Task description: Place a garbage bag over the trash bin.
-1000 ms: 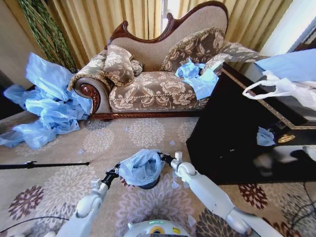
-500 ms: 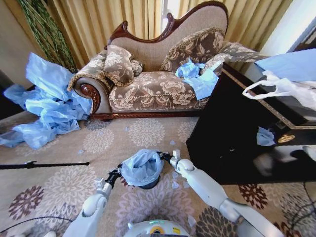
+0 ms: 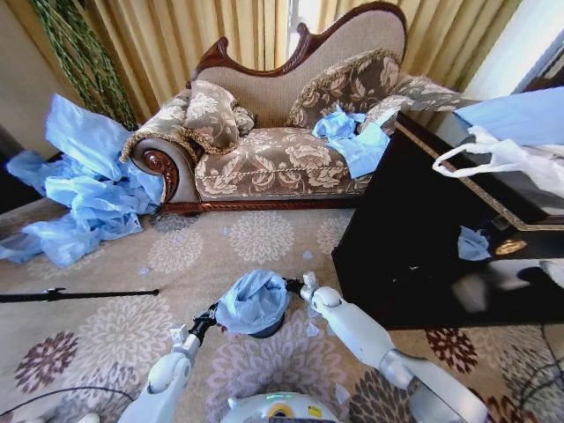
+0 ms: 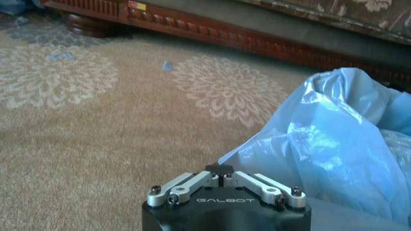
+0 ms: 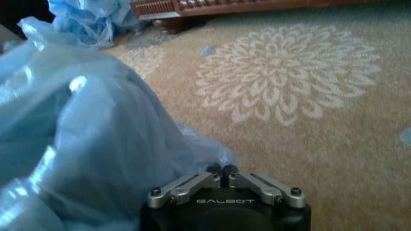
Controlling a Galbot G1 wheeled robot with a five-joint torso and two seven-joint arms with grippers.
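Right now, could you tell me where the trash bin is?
In the head view, the trash bin stands on the rug, centre, under the garbage bag.

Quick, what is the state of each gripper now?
Left gripper: shut on the bag.
Right gripper: shut on the bag.

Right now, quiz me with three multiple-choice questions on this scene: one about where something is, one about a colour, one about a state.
1. Where is the bin?
A. on the sofa
B. on the rug
C. on the dark cabinet

2. What colour is the bag on the bin?
A. light blue
B. white
C. black

3. How are the left gripper and right gripper?
A. both wide open
B. left open only
C. both shut on the bag

Answers:
1 B: the bin stands on the flowered rug between the arms.
2 A: crinkly light blue plastic.
3 C: each wrist view shows closed fingers at the bag's edge.
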